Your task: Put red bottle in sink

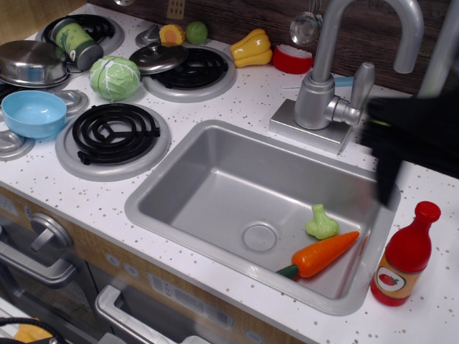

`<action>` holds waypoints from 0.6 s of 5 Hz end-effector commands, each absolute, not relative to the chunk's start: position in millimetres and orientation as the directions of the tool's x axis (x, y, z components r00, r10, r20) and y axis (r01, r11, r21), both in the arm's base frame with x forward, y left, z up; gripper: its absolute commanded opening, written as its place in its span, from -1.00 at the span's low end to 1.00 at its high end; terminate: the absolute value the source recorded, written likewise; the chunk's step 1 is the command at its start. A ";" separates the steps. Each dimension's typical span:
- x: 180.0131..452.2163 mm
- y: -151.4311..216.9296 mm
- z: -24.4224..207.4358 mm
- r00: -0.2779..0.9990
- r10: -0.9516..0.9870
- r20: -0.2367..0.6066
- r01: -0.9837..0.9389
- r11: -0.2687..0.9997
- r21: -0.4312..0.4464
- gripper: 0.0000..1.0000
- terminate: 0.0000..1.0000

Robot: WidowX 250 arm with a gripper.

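Note:
The red bottle point(405, 254) stands upright on the white counter, just right of the sink's front right corner. It has a red cap and a yellow label with a tomato. The sink point(208, 179) is a silver basin in the middle of the counter, with a round drain. My gripper point(424, 188) is a black, blurred shape at the right edge, above and behind the bottle. One finger point(387, 179) hangs down over the sink's right rim. The space to its right is bare, so the jaws stand apart with nothing between them. The other finger is out of frame.
An orange toy carrot point(323, 254) and a small green vegetable point(321, 222) lie in the sink's front right part. The faucet point(330, 93) stands behind the sink. Burners, a cabbage point(115, 77), a blue bowl point(32, 113) and a steel pot point(29, 63) are at the left.

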State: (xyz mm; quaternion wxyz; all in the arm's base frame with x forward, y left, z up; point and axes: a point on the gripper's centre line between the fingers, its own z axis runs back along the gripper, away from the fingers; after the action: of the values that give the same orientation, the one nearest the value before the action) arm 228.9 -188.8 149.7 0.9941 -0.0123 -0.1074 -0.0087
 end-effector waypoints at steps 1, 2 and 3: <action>255.3 -203.0 150.7 0.959 -0.010 0.282 0.040 0.994 -0.101 1.00 -1.00; 267.4 -192.9 134.6 0.952 -0.049 0.303 0.083 0.991 -0.103 1.00 -1.00; 275.4 -187.8 131.2 0.949 -0.077 0.307 0.113 0.988 -0.102 1.00 -1.00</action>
State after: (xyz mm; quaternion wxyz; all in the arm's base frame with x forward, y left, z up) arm 272.5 -185.6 114.8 0.9869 -0.0652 -0.1390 -0.0486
